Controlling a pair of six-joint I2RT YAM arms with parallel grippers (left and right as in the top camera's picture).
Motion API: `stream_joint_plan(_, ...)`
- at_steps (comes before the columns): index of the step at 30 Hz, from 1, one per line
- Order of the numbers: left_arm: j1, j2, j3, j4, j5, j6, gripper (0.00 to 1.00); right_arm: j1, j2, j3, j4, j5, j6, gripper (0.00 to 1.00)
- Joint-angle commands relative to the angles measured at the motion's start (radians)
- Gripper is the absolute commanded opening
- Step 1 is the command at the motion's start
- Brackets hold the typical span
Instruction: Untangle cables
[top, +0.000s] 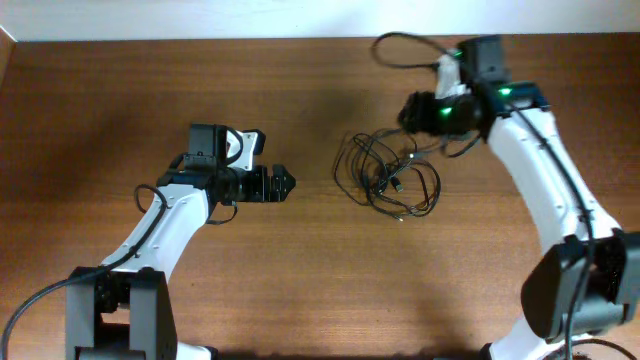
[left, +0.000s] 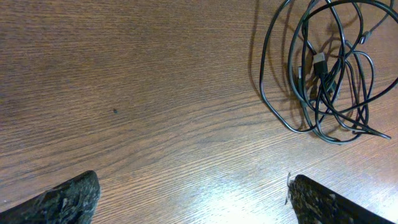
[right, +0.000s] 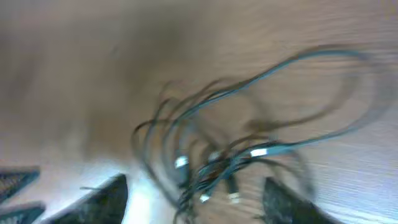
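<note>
The cables (top: 388, 176) are thin black wires with small plug ends, lying as a tangle of loose loops on the wooden table, right of centre. My left gripper (top: 286, 183) is open and empty, left of the tangle and apart from it. In the left wrist view the cables (left: 323, 74) lie at the upper right, well beyond the fingertips (left: 193, 200). My right gripper (top: 410, 115) hovers over the tangle's upper right edge. In the blurred right wrist view its fingers (right: 196, 202) are apart, with the cables (right: 230, 155) and their plugs between and ahead of them.
The wooden table (top: 120, 90) ends at a white wall edge along the top. A thicker black arm cable (top: 400, 45) loops by the right arm's wrist. The arm bases stand at the lower left and lower right.
</note>
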Motion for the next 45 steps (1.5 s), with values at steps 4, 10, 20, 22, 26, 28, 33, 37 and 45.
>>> stream_joint_plan(4, -0.002, -0.015, -0.009, 0.002, -0.004, -0.005, 0.99, 0.16, 0.054, -0.04, 0.019, -0.064, -0.009, 0.22)
stream_joint_plan(10, -0.002, -0.015, -0.009, 0.002, -0.004, -0.005, 0.99, 0.28, 0.135, -0.041, 0.07, 0.116, -0.009, 0.27)
stream_joint_plan(20, -0.002, -0.015, -0.009, 0.002, -0.004, -0.005, 0.99, 0.309, 0.286, -0.042, 0.24, 0.249, -0.009, 0.43)
stream_joint_plan(22, -0.002, -0.015, -0.009, 0.002, -0.004, -0.005, 0.99, 0.309, 0.304, -0.042, 0.259, 0.289, -0.008, 0.43)
stream_joint_plan(26, -0.002, -0.015, -0.009, 0.002, -0.004, -0.005, 0.99, 0.31, 0.325, -0.042, 0.253, 0.325, -0.002, 0.43)
stream_joint_plan(28, -0.002, -0.015, -0.009, 0.002, -0.004, -0.005, 0.99, 0.31, 0.329, -0.042, 0.238, 0.325, 0.0, 0.42)
stream_joint_plan(33, -0.002, -0.015, -0.009, 0.002, -0.004, -0.005, 0.99, 0.311, 0.33, -0.066, 0.232, 0.324, 0.026, 0.41)
stream_joint_plan(37, -0.002, -0.015, -0.009, 0.002, -0.005, -0.005, 0.99, 0.311, 0.33, -0.11, 0.248, 0.325, 0.026, 0.42)
stream_joint_plan(45, -0.002, -0.015, -0.009, 0.002, -0.004, -0.005, 0.99, 0.307, 0.327, -0.14, 0.242, 0.325, 0.025, 0.22)
